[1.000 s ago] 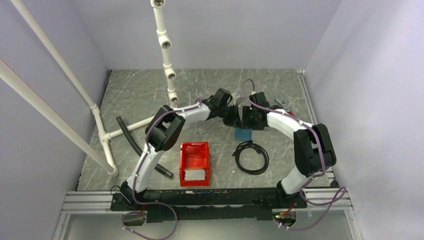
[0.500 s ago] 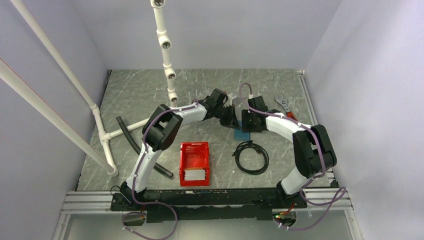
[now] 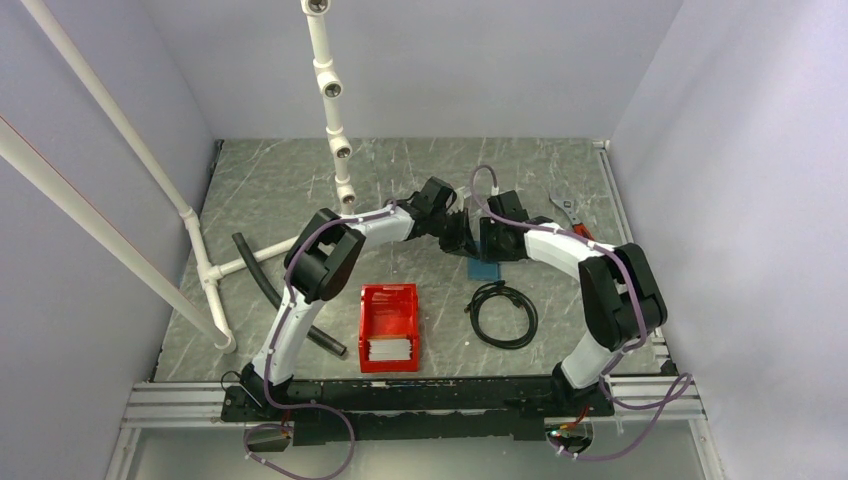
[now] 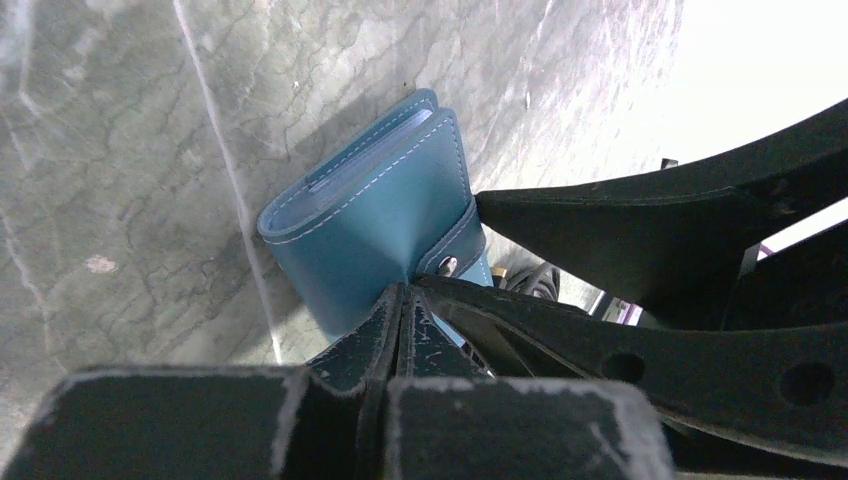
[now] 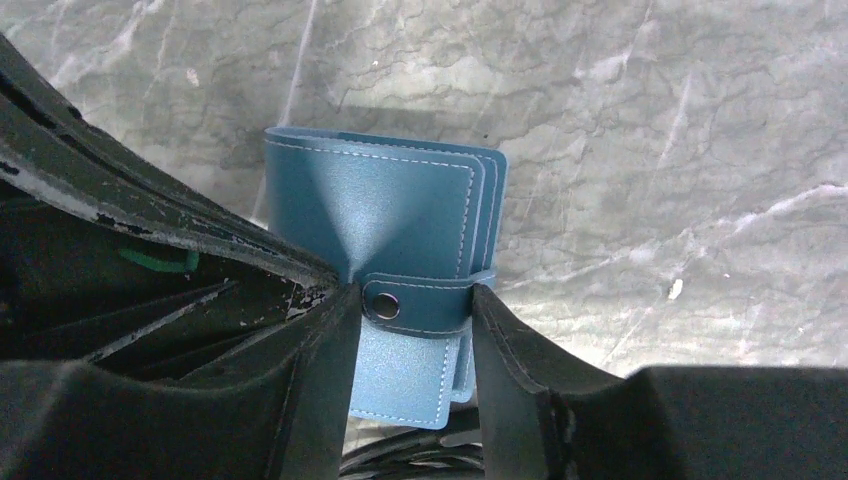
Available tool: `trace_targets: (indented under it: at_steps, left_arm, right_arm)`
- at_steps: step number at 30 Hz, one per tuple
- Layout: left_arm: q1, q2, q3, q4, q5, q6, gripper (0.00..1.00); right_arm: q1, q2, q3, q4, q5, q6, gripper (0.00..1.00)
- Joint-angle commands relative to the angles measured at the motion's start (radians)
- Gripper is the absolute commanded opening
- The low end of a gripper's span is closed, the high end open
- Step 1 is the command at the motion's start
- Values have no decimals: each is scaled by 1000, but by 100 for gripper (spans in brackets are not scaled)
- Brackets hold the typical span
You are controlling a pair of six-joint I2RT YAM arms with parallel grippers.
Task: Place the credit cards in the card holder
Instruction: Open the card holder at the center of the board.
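The blue card holder [image 3: 485, 269] lies closed on the table; it also shows in the left wrist view [image 4: 370, 215] and the right wrist view [image 5: 390, 215]. My left gripper [image 3: 461, 233] [image 4: 405, 289] is shut, its tips pinching the cover, which creases toward them. My right gripper [image 3: 482, 243] [image 5: 415, 300] straddles the snap strap [image 5: 420, 300], one finger against each end. A whitish stack of credit cards [image 3: 388, 349] lies in the red bin [image 3: 389, 300]. The orange-gold card is out of view.
A coiled black cable [image 3: 503, 313] lies just near of the card holder. A wrench [image 3: 568, 210] lies at the far right. A black hose [image 3: 262, 283] and white pipe frame [image 3: 335, 120] stand on the left.
My right wrist has barely moved, its gripper closing beside the left gripper over the card holder. The card holder has stayed in place.
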Motion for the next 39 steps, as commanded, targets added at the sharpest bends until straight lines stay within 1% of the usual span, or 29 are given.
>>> trace_targets:
  at_steps: [1, 4, 6, 7, 8, 9, 11, 12, 15, 17, 18, 20, 23, 24, 25, 26, 27, 29, 30, 31, 32, 33, 34, 36, 38, 39]
  left_arm:
    - [-1, 2, -3, -90, -87, 13, 0]
    - [0, 2, -9, -92, -97, 11, 0]
    - [0, 4, -7, -114, -112, 15, 0]
    - [-1, 7, -3, -130, -122, 17, 0]
    - [-1, 9, 0, -142, -130, 21, 0]
    - [-1, 12, 1, -154, -139, 24, 0]
    - [-1, 18, 1, -170, -159, 28, 0]
    - [1, 22, 2, -177, -166, 30, 0]
    - [0, 37, 7, -183, -167, 33, 0]
    - [1, 47, 11, -181, -160, 35, 0]
    - [1, 52, 16, -179, -156, 35, 0]
    - [1, 63, 31, -181, -146, 36, 0]
    - [1, 71, 46, -181, -131, 36, 0]
    - [1, 69, 44, -171, -123, 35, 0]
    - [-1, 66, 44, -160, -117, 35, 0]
    - [-1, 63, 47, -158, -112, 37, 0]
    - [-2, 62, 52, -158, -102, 42, 0]
    - [-2, 55, 59, -147, -75, 48, 0]
    - [-3, 49, 60, -139, -59, 48, 0]
    - [-3, 43, 64, -136, -49, 53, 0]
    - [-3, 38, 71, -137, -44, 57, 0]
    - [-3, 35, 77, -138, -34, 61, 0]
    - [-2, 31, 84, -138, -26, 62, 0]
    - [-1, 28, 92, -133, -12, 58, 1]
    - [-1, 26, 93, -123, -6, 50, 1]
    - [-1, 26, 91, -119, -5, 45, 1]
  right_arm:
    - [15, 70, 35, -13, 140, 47, 41]
    - [14, 100, 32, -3, 214, 68, 34]
    - [12, 105, 29, 1, 212, 83, 25]
    - [12, 101, 26, 2, 202, 94, 19]
    - [11, 90, 16, 9, 187, 105, 15]
    - [6, 68, -1, 23, 172, 118, 12]
    - [-18, 12, -48, 69, 125, 148, 2]
    - [-50, -16, -77, 99, 74, 166, 0]
    - [-204, -83, -189, 240, -226, 227, 0]
    - [-304, -112, -263, 374, -387, 276, 0]
    - [-342, -119, -287, 412, -457, 291, 0]
    - [-370, -132, -298, 428, -501, 294, 0]
    - [-371, -149, -274, 379, -495, 260, 0]
    - [-365, -157, -263, 339, -458, 237, 5]
    - [-354, -170, -237, 282, -400, 213, 19]
    - [-333, -186, -215, 222, -319, 188, 30]
    - [-308, -194, -189, 150, -219, 161, 36]
    - [-218, -211, -130, 20, 64, 120, 48]
    - [-174, -220, -110, -18, 176, 106, 52]
    - [-150, -234, -101, -37, 219, 98, 54]
    - [-144, -249, -101, -33, 196, 93, 56]
    - [-149, -269, -110, -8, 82, 87, 57]
    - [-154, -286, -115, 18, 5, 91, 57]
    - [-154, -317, -121, 57, -122, 91, 57]
    - [-152, -328, -122, 85, -206, 79, 58]
    - [-153, -314, -121, 102, -274, 71, 54]
